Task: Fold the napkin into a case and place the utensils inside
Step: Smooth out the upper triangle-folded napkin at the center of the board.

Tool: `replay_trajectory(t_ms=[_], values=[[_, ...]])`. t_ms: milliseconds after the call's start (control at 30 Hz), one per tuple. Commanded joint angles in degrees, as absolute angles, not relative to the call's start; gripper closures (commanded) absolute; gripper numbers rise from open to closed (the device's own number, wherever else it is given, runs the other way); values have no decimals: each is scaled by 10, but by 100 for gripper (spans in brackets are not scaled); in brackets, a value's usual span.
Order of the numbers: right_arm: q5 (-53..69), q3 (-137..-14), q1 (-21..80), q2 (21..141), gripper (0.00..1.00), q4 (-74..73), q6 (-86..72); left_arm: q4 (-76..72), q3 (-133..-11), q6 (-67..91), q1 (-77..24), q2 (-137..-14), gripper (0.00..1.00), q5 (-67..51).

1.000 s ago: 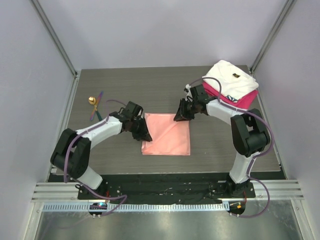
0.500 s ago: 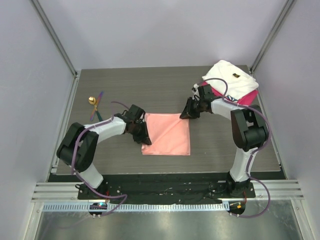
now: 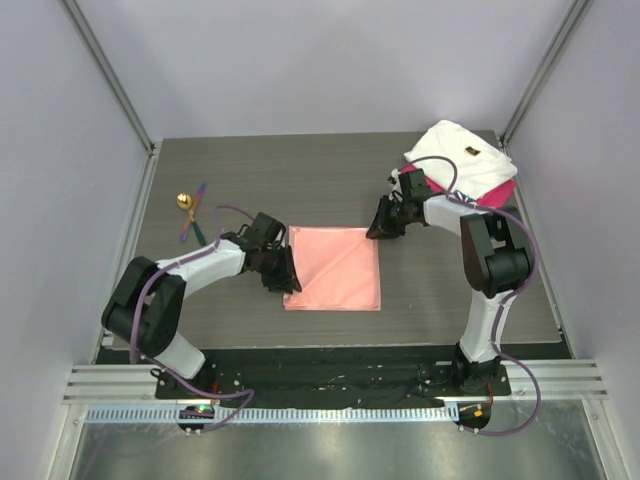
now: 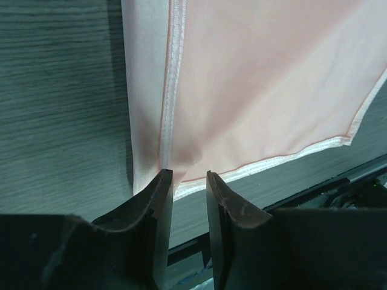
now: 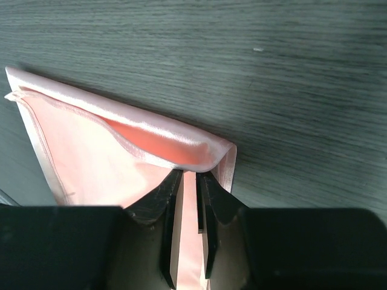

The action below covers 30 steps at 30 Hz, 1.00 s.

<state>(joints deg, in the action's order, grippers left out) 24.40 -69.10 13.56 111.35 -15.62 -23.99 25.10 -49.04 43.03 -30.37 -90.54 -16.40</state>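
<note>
Nearest item: left gripper (image 3: 286, 280), low on the table (image 3: 300, 185) at the near-left corner of the napkin (image 3: 335, 268). In the left wrist view its jaws stand a narrow slot apart, tips at the stitched hem. Nothing appears pinched between them, and the cloth by the tips lies flat. Next: the napkin, salmon-pink and slightly shiny, lying mid-table between the two arms as a rough square with a diagonal crease across it. The hems show more than one layer. Next: right gripper (image 3: 384, 224) at the napkin's far-right corner. In the right wrist view its fingers (image 5: 171, 202) stand slightly open over the pink cloth, and the corner is lifted and curled into a small open fold. Farther, well apart to the left: the utensils (image 3: 190, 212), a small cluster with a gold round bowl and thin purple and green handles, lying on bare table outside the napkin. Farthest, right rear corner: a magenta cloth (image 3: 492, 197) with a white cloth (image 3: 460, 158) stacked on it. Neither is touched. Step in hand, by judgement: folding, with the case not yet formed and no utensil inside. The next move likely calls for both grippers to close on their corners, so that both corners can be carried over together, with edges aligned and the thin cloth not slipping. Markings: a small tag (image 3: 470, 151) on the white cloth and dark print at its lower edge, both too small to read. No other writing is visible.
</note>
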Motion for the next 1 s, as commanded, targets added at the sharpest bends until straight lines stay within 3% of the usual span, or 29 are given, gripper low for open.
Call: replay_trajectory(t_ms=[0, 333, 533, 967], values=[[211, -708, 151, 1057, 76, -181, -225, 271, -507, 425, -306, -853, 66, -170], [203, -673, 273, 1006, 59, -164, -270, 237, -498, 442, -306, -870, 72, -198], [212, -651, 299, 1045, 59, -114, -303, 225, -496, 434, -307, -904, 73, -178], [133, -699, 264, 1071, 59, -198, -220, 209, -465, 442, -307, -886, 73, -189]])
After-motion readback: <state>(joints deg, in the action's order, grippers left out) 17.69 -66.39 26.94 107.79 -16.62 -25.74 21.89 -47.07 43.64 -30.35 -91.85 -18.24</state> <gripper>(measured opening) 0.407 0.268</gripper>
